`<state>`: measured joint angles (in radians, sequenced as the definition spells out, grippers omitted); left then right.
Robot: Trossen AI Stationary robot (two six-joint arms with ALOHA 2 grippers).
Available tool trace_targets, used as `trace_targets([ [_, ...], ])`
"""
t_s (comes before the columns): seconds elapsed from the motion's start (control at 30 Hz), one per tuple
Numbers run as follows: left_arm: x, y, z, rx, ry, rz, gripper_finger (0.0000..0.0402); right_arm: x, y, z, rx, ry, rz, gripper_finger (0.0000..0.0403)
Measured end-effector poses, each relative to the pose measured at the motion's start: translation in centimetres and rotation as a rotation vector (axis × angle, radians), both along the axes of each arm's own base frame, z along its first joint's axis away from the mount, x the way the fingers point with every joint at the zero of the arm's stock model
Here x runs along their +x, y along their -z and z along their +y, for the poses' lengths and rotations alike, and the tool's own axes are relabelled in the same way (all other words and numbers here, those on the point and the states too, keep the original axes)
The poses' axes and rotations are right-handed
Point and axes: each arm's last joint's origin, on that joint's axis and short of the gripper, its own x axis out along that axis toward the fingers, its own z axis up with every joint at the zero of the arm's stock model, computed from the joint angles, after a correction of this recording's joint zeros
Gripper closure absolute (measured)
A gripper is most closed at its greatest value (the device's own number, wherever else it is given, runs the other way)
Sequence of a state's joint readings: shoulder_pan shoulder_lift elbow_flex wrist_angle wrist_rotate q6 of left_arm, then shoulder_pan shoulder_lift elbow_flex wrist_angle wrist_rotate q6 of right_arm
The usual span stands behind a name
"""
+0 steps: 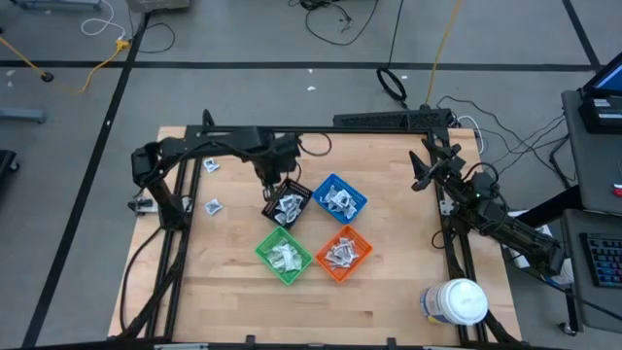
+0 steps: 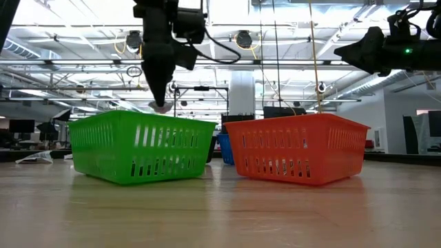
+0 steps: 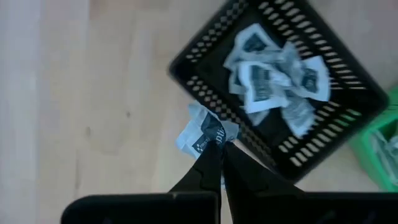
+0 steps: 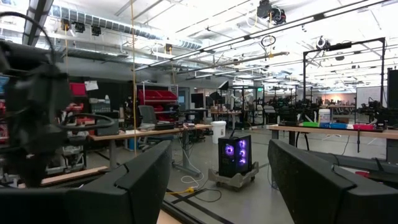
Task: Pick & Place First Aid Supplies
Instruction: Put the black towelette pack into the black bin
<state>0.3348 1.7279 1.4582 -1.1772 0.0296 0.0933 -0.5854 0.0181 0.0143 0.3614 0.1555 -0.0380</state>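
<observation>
Nearest us in the left wrist view, the left gripper (image 3: 219,144) has its two dark fingers pinched together on a small white packet (image 3: 205,130), which hangs just outside the black bin (image 3: 205,68), beside its near corner. We judge the coming move turns on that gap: the bin's open centre, already heaped with packets, lies just past the rim from the jaws, so the packet must cross the wall before release. Well apart from the black bin, the right gripper (image 4: 217,186) waits raised with its fingers spread wide, holding nothing.
</observation>
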Motion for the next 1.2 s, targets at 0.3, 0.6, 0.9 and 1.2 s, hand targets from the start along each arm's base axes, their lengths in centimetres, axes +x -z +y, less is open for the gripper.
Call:
trace_targets([
  [0.3, 2.3, 0.9, -3.4, -0.019, 0.014, -0.052, 0.0400, 0.0, 0.0, 0.0, 0.000, 0.000, 0.000, 0.0140],
  [0.6, 4.7, 5.0, -4.0, -0.028, -0.011, 0.008, 0.0400, 0.0, 0.0, 0.0, 0.000, 0.000, 0.000, 0.0140],
  [0.9, 5.2, 6.5, -3.7, 0.009, -0.070, 0.052, 0.0363, 0.0, 0.0, 0.0, 0.000, 0.000, 0.000, 0.0140],
  [1.2, 5.2, 6.5, -3.7, -0.002, -0.054, 0.051, 0.0219, 0.0, 0.0, 0.0, 0.000, 0.000, 0.000, 0.0140],
])
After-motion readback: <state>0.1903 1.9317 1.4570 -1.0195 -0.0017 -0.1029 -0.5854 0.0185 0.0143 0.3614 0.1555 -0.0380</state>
